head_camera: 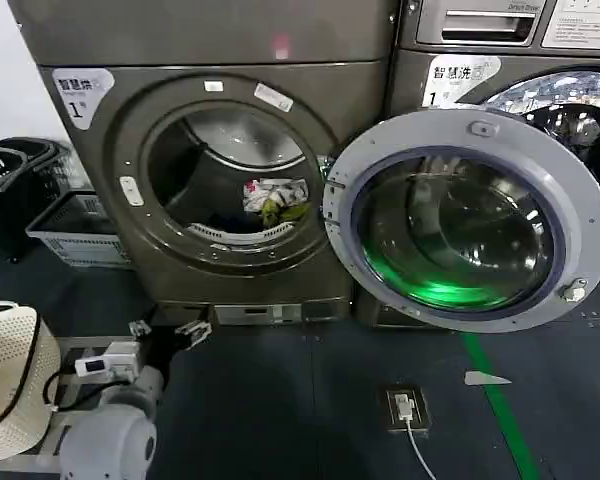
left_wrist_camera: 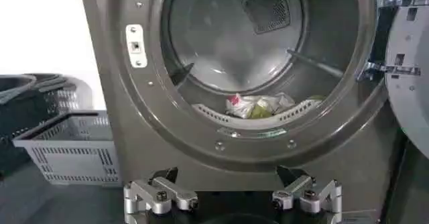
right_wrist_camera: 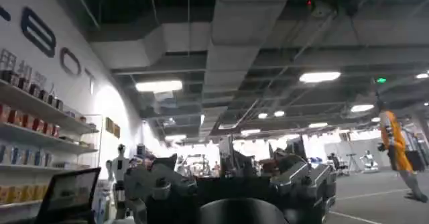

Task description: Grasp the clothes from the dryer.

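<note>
The dryer [head_camera: 220, 150] stands ahead with its round door [head_camera: 465, 215] swung wide open to the right. Inside the steel drum, at the front lip, lie the clothes [head_camera: 272, 200], a small heap of white, red-printed and yellow-green fabric with a dark piece beside it. In the left wrist view the clothes [left_wrist_camera: 258, 104] sit behind the drum's rim. My left gripper [head_camera: 170, 330] is low, in front of the dryer's [left_wrist_camera: 201, 145] base and below the porthole, open and empty [left_wrist_camera: 232, 193]. My right gripper [right_wrist_camera: 231, 178] points away at the room's ceiling, its fingers spread with nothing between them.
A grey plastic basket [head_camera: 75, 230] and dark baskets [head_camera: 10, 180] stand left of the dryer. A silver-grey machine [head_camera: 510, 60] is behind the open door. On the dark floor lie a socket plate with cable [head_camera: 405, 408] and a green line [head_camera: 500, 400].
</note>
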`<act>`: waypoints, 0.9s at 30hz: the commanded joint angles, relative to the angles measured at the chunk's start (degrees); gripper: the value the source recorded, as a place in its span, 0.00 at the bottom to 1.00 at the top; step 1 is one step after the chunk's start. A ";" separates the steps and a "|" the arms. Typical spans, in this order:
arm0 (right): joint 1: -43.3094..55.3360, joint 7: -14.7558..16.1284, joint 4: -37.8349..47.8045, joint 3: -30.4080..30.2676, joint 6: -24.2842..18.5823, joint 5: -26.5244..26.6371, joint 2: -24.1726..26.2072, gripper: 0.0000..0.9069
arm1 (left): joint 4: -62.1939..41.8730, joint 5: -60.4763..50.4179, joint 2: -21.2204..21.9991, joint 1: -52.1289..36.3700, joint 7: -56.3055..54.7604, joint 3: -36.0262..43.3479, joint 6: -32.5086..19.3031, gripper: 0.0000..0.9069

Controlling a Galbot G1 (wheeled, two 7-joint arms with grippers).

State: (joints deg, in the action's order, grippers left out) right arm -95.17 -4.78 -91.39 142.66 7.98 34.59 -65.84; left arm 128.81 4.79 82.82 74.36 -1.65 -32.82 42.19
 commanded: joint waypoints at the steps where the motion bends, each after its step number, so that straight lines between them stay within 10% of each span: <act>1: 0.04 -0.42 -0.21 -0.01 -0.65 0.08 -0.22 1.00 | -0.81 -1.93 -0.50 -1.17 2.03 0.93 2.81 1.00; 27: -0.62 -0.18 -0.97 0.92 -0.77 1.45 -0.51 1.00 | -2.64 0.01 0.06 -1.90 -3.08 2.91 2.81 1.00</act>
State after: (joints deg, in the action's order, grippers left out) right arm -95.77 -4.93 -92.47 143.50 7.31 35.92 -66.32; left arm 126.36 3.03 82.86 72.71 -3.54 -29.80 42.19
